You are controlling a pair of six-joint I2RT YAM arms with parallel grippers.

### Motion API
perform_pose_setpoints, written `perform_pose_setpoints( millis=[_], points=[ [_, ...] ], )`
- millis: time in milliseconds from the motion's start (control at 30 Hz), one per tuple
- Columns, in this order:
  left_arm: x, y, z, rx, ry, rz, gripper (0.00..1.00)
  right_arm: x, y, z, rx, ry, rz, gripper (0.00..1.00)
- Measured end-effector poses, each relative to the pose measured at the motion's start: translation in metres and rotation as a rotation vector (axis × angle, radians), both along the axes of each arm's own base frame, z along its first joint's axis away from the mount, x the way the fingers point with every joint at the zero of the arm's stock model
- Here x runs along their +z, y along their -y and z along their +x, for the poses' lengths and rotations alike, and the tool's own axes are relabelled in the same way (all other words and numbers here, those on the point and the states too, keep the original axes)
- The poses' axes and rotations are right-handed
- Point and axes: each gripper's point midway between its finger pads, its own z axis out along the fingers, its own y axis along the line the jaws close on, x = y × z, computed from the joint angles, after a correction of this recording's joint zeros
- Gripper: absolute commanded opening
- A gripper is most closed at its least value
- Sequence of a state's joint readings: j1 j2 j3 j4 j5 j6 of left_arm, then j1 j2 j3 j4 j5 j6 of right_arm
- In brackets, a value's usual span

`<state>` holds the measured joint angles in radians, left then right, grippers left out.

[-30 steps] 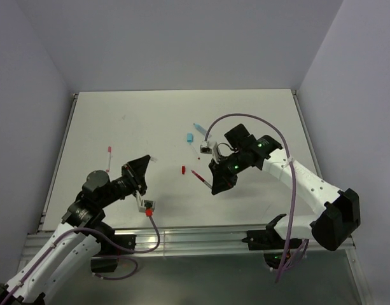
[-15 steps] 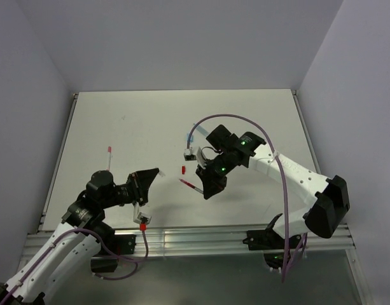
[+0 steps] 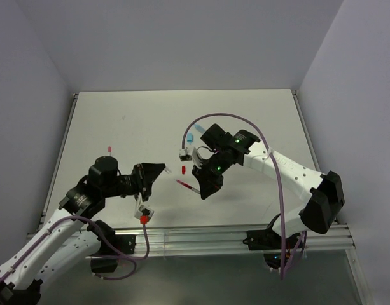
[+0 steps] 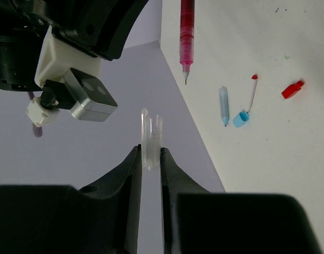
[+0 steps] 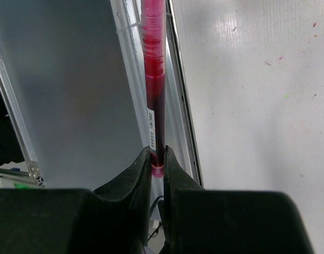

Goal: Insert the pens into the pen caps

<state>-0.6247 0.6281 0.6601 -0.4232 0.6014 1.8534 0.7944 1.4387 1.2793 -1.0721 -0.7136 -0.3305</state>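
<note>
Arms bend inward above the desk's [image 3: 245, 114] near middle, wrists facing each other. The left gripper [image 4: 150, 154] pinches a clear pen cap [image 4: 151, 132]; the right gripper [image 5: 157, 159] clamps a red pen [image 5: 154, 63], tip pointing toward it. A red cap [image 3: 183, 169] lies on the desk between them.

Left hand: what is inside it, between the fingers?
A clear cap sits pinched between the fingers of the left hand; its upper part sticks out. The fingers cover its lower part, so how deep it sits cannot be seen.
</note>
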Motion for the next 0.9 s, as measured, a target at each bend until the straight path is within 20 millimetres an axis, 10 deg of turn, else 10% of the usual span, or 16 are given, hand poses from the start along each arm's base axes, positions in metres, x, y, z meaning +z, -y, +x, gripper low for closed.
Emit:
perform_pose_setpoints(
  millis=[900],
  points=[
    [-0.023,-0.001,0.011,0.280,-0.442,-0.033,0.00,0.014,-0.002,0.017,-0.022,0.090,-0.004,0.00]
  ],
)
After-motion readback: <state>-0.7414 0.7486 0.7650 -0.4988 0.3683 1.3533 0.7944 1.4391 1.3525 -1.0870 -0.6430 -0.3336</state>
